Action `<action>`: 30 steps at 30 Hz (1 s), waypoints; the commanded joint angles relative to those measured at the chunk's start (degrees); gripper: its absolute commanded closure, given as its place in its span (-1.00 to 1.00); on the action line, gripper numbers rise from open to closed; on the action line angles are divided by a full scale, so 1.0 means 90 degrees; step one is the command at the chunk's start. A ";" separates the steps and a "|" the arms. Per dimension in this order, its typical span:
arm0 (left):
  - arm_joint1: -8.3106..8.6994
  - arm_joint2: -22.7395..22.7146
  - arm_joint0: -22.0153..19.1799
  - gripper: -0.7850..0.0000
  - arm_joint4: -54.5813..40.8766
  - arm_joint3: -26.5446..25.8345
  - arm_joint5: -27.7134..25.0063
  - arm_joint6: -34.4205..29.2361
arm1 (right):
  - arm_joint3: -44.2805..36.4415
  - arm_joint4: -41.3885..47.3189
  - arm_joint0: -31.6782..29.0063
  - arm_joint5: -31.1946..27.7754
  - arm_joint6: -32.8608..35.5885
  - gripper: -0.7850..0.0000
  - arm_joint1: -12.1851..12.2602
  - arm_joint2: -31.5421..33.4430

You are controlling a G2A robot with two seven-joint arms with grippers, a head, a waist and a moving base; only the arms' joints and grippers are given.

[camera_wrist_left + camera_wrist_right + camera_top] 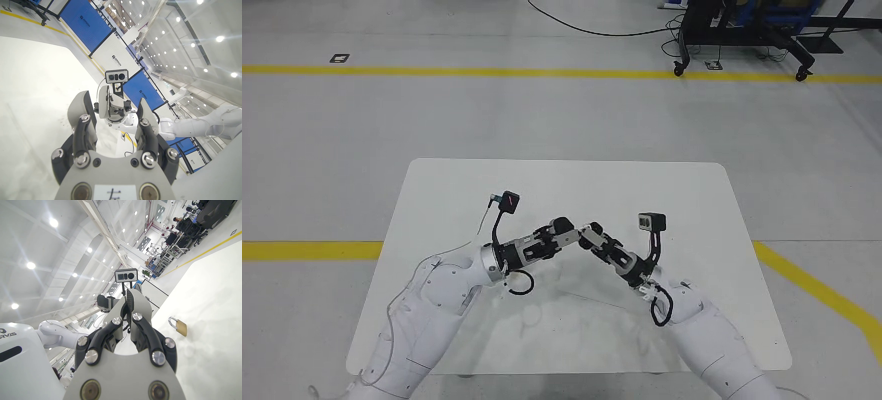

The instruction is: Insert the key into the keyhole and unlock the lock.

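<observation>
The brass padlock with a silver shackle (178, 326) is seen lying on the white desk (208, 294) near the pressed-together right claw (130, 294), faced from nine o'clock by the spread, empty left claw (115, 103); insertion is judged not begun, and steadying the padlock is judged the next need.

The padlock (180, 327) has a dull brass-coloured metal body and a glossy silver metal shackle (171, 321); the table (208, 291) is smooth, matt white.
</observation>
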 commanded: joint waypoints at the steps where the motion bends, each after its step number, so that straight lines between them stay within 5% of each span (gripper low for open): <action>1: 0.0001 0.0013 -0.0019 0.03 0.0100 0.0017 0.0031 0.0008 | 0.0002 0.0026 0.0006 0.0014 0.0052 1.00 0.0001 -0.0013; 10: -0.0007 0.0093 -0.0048 0.40 0.0314 0.0041 0.0062 0.0167 | -0.0005 0.0115 0.0075 0.0069 0.0194 1.00 -0.0013 -0.0075; 17: -0.0009 0.0090 -0.0043 1.00 0.0466 0.0048 0.0039 0.0368 | 0.0028 0.0136 0.0120 0.0085 0.0255 1.00 -0.0028 -0.0125; 30: 0.0021 0.0063 -0.0027 1.00 0.0444 0.0072 -0.0062 0.0260 | 0.0133 0.0196 0.0118 0.0079 0.0162 1.00 -0.0042 -0.0086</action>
